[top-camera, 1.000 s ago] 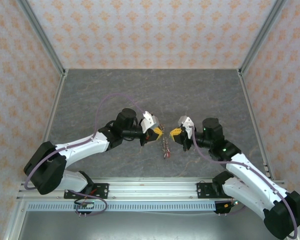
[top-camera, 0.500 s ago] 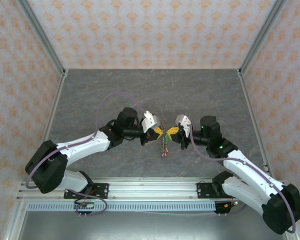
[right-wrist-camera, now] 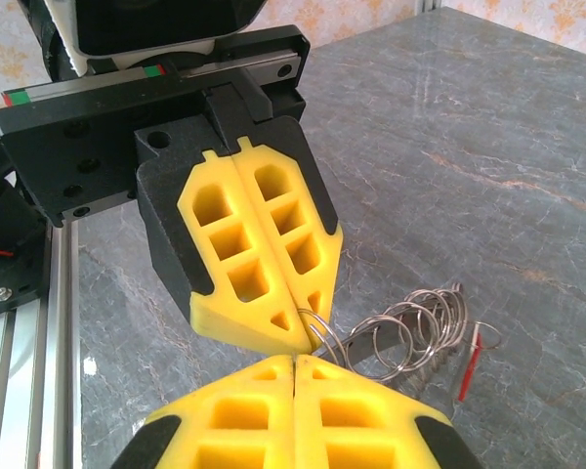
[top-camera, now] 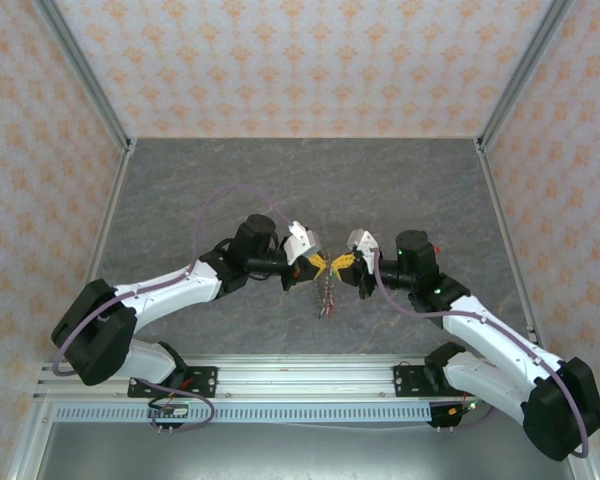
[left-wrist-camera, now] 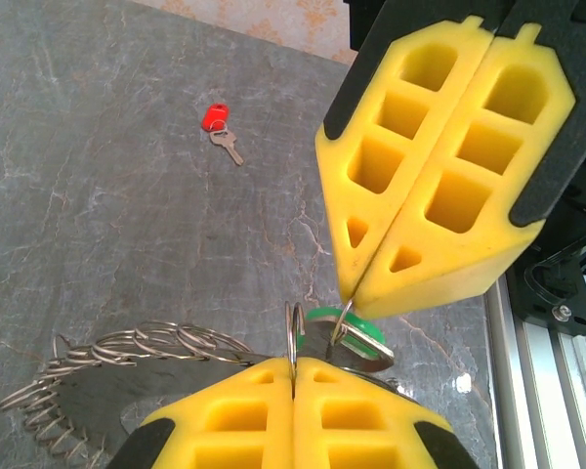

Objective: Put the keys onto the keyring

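Note:
My left gripper [top-camera: 318,264] and right gripper [top-camera: 342,263] meet tip to tip above the middle of the table. The keyring [top-camera: 326,297], a dark flat band strung with several small wire loops, hangs below them. In the left wrist view my left gripper [left-wrist-camera: 294,363] is shut on one wire loop of the keyring [left-wrist-camera: 127,357]. The right gripper [left-wrist-camera: 350,293] is shut on the thin wire ring of a green key [left-wrist-camera: 356,328], right beside that loop. A red key [left-wrist-camera: 216,118] lies alone on the table. Another red key [right-wrist-camera: 470,360] hangs from the keyring [right-wrist-camera: 420,327].
The grey marbled table [top-camera: 230,180] is boxed in by patterned walls [top-camera: 300,60]. An aluminium rail [top-camera: 300,378] with both arm bases runs along the near edge.
The right gripper has moved left toward the left gripper until their tips meet. The left gripper and the hanging keyring have barely shifted.

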Controlling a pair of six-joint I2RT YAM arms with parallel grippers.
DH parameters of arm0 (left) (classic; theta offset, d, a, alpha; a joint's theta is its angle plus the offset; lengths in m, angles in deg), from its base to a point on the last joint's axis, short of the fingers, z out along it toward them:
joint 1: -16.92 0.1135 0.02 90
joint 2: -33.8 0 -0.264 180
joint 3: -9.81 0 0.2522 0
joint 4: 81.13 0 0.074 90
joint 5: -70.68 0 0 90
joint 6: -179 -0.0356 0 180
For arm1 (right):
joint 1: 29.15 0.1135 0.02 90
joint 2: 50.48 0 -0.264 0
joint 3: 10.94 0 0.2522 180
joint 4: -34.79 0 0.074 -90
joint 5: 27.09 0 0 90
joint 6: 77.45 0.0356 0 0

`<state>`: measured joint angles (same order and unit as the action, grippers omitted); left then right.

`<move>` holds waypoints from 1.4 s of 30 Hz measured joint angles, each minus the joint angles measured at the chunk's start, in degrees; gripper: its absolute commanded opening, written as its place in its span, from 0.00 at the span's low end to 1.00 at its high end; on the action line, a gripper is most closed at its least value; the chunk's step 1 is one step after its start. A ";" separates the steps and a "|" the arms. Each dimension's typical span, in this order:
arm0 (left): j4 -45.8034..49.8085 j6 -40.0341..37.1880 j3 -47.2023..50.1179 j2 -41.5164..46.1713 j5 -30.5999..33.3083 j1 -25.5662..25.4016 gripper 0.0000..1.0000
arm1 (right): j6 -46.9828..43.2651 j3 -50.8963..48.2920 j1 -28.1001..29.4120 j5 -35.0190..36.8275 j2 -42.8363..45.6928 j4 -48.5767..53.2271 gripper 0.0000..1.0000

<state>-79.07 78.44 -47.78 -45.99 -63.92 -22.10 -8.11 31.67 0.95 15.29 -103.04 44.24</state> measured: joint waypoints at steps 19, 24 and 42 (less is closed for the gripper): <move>0.85 -0.02 -0.39 -0.24 0.00 0.00 0.00 | 0.55 0.09 0.37 1.38 -1.75 -3.98 0.00; 1.05 -0.02 -0.39 -0.24 0.02 0.00 0.00 | 0.59 0.09 0.74 2.38 -2.12 -4.55 0.00; 1.64 -0.09 -0.39 -0.26 0.09 0.00 0.00 | -1.44 1.11 1.38 10.47 -1.90 2.82 0.03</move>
<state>-77.43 78.35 -48.18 -46.25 -63.83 -22.10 -9.56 32.78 2.33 25.76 -104.94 47.06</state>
